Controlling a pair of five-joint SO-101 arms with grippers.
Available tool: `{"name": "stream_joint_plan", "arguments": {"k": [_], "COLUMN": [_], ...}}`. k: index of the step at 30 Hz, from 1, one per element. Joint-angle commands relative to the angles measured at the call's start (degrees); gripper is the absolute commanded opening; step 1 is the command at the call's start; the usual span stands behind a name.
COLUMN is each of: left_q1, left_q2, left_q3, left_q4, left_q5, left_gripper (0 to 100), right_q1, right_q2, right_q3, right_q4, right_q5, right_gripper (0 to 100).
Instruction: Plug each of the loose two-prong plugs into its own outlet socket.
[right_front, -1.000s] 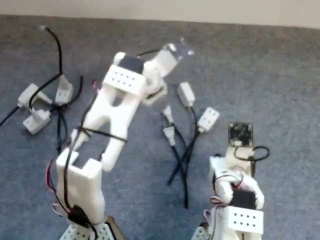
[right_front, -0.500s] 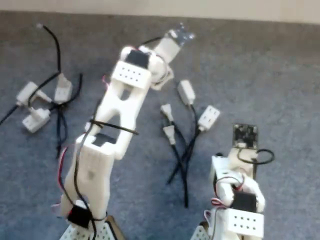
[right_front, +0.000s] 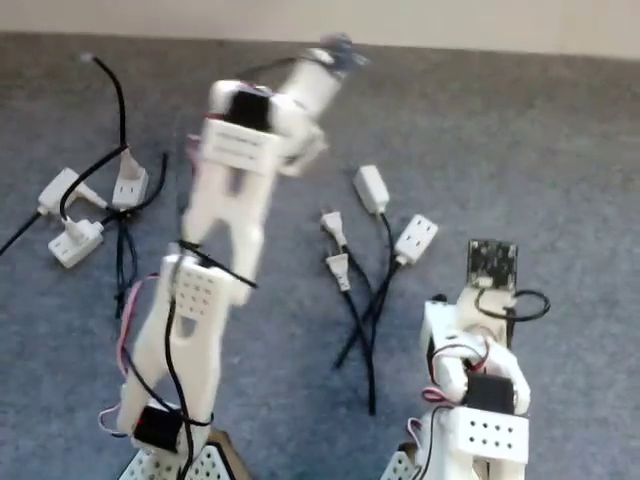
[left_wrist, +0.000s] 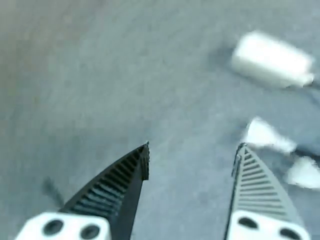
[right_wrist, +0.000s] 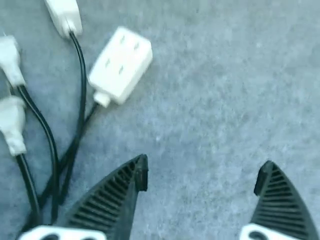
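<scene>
The left gripper (left_wrist: 192, 150) is held open and empty over grey carpet (left_wrist: 100, 75), with a blurred white two-prong plug (left_wrist: 267, 136) seen just beside one fingertip. The right gripper (right_wrist: 202, 172) is wide open and empty, and a white rectangular plastic outlet block (right_wrist: 120, 65) is seen nearby.

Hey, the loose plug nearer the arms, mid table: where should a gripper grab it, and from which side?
Grip the plug probably by its white body, pinched across the width from above. It lies flat, prongs toward the far side, black cord trailing to the near side, so the middle is the free part.
</scene>
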Motion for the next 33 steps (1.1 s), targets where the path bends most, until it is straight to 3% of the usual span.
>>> {"name": "stream_joint_plan", "arguments": {"k": [1, 11, 16, 30, 33], "left_q1": [-15.34, -38.81, -47.60, -53.58, -53.58], "left_q2": [-3.03, -3.03, -2.86, 6.99, 6.99], "left_q3": [-3.56, -3.47, -3.21, -3.82, -3.82], "left_q4": [1.93, 1.85, -1.85, -11.87, -11.87], "left_q5": [3.87, 3.69, 3.69, 3.69, 3.69], "left_gripper": [26, 27, 27, 27, 27], "right_q1": [-1.63, -8.31, -12.09, -10.07, -9.45], "right_q2": [16.75, 63.60, 76.79, 98.24, 98.95], "right_q3": [-15.60, -54.99, -65.01, -73.71, -74.24], "right_q4": [-0.92, -0.48, -0.22, -1.89, -1.89], "right_q5": [-2.90, -21.63, -24.79, -24.88, -24.88], "right_gripper": [32.8, 32.8, 32.8, 32.4, 22.8]}}
